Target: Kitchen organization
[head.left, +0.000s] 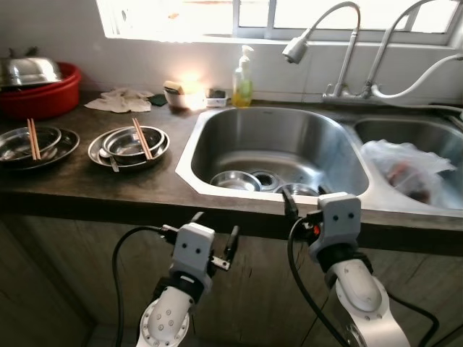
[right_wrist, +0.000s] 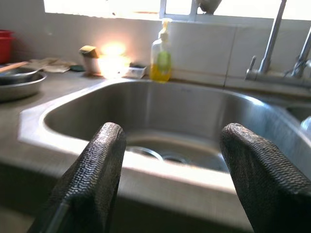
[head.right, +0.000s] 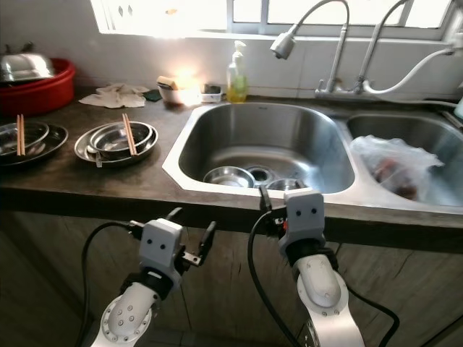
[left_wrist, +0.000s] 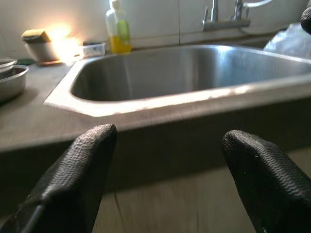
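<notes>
Two steel bowls (head.left: 235, 181) (head.left: 298, 190) lie at the bottom of the left sink basin (head.left: 282, 137). On the dark counter to its left stand stacked steel dishes with chopsticks across them (head.left: 129, 144), and a second such stack (head.left: 32, 143) sits farther left. My left gripper (head.left: 215, 231) is open and empty, held below the counter's front edge. My right gripper (head.left: 304, 196) is also open and empty, raised to the front rim of the sink. The right wrist view looks between its fingers (right_wrist: 92, 170) into the basin.
A soap bottle (head.left: 242, 79), a small bowl with a sponge (head.left: 176, 92) and a cloth (head.left: 119, 100) line the back wall. At the far left a red basin (head.left: 43, 97) holds a steel lid. A plastic bag (head.left: 405, 166) lies in the right basin. Faucets (head.left: 318, 32) arch over the sinks.
</notes>
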Controlling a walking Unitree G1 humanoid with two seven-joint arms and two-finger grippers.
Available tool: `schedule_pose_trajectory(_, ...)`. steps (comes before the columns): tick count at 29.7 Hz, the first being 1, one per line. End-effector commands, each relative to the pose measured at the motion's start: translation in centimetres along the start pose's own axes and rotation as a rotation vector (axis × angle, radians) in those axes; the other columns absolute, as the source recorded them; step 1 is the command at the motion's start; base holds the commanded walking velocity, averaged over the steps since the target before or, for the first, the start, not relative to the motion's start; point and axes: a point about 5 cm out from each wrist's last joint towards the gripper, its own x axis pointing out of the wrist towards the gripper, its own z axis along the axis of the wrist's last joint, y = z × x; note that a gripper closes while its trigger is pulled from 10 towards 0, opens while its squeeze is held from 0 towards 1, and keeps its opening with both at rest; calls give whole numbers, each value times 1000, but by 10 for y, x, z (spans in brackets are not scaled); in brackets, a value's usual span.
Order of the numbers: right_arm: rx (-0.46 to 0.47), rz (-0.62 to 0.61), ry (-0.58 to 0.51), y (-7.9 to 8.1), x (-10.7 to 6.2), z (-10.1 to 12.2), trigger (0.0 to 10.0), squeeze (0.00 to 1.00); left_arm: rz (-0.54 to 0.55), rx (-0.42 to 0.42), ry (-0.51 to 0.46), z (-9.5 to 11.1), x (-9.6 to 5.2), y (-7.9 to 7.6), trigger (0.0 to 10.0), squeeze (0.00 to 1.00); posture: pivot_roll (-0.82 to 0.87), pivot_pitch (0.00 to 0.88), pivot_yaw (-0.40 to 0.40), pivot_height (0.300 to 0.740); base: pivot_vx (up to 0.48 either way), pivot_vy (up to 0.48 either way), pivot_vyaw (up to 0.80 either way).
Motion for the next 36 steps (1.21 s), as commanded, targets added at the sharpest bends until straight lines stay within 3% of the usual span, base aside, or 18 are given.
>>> schedule_pose_trajectory(1, -10, 0, 0, -1, -2, 0, 10000, 0, -14, -4, -5, 2, 0, -4, 10000, 0, 40, 19, -22, 740, -311, 0, 0)
schedule_pose_trajectory(13, -5, 13, 5, 0, -1, -2, 10000, 0, -17, -3, -6, 2, 0, -4, 10000, 0, 42, 11, -22, 740, -301, 0, 667)
schedule_pose_trajectory(27, 10, 38, 6, 3, -1, -2, 10000, 0, -20, -2, -6, 1, 3, -4, 10000, 0, 36, 7, -20, 740, 0, 0, 800)
schedule_pose_trajectory(36, 15, 46, 11, 3, 0, -2, 10000, 0, -12, -1, -2, 1, 3, -4, 10000, 0, 38, 20, -25, 740, 313, 0, 800)
